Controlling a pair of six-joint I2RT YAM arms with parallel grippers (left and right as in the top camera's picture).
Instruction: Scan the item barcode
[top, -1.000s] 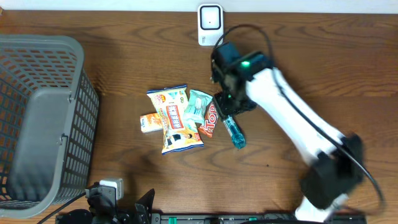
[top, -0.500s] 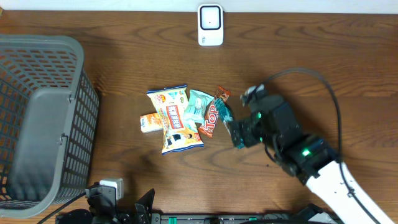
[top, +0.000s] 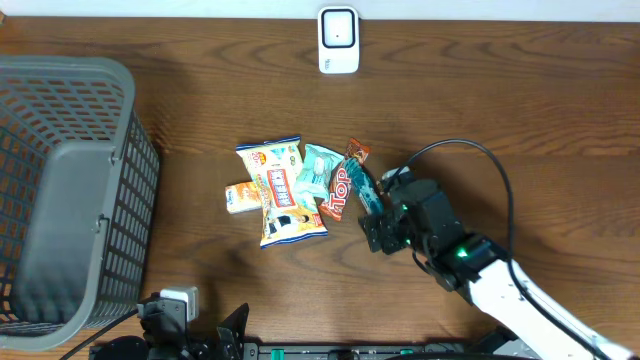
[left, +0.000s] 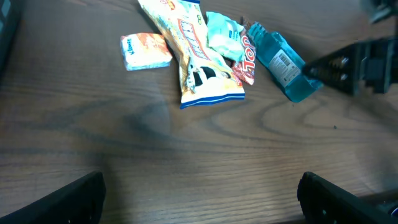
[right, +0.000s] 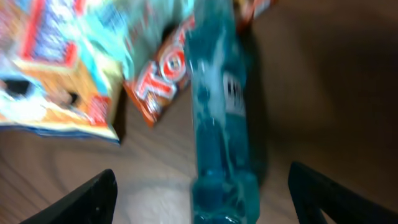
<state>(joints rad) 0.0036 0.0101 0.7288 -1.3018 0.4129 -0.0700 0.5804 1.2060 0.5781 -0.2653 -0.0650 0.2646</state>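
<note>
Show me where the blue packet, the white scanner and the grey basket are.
blue packet (left: 283, 60): left wrist view, on its barcode label.
white scanner (top: 338, 40): overhead view, middle of its front face.
grey basket (top: 132, 200): overhead view, on its right mesh wall.

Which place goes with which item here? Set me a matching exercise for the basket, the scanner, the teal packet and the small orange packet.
Items:
1 grey basket
2 white scanner
3 teal packet
4 small orange packet

Places:
a far edge of the table, centre
b right end of the snack pile
c left side of the table
d left end of the snack pile

Pairs: 1-c, 2-a, 3-b, 4-d
</note>
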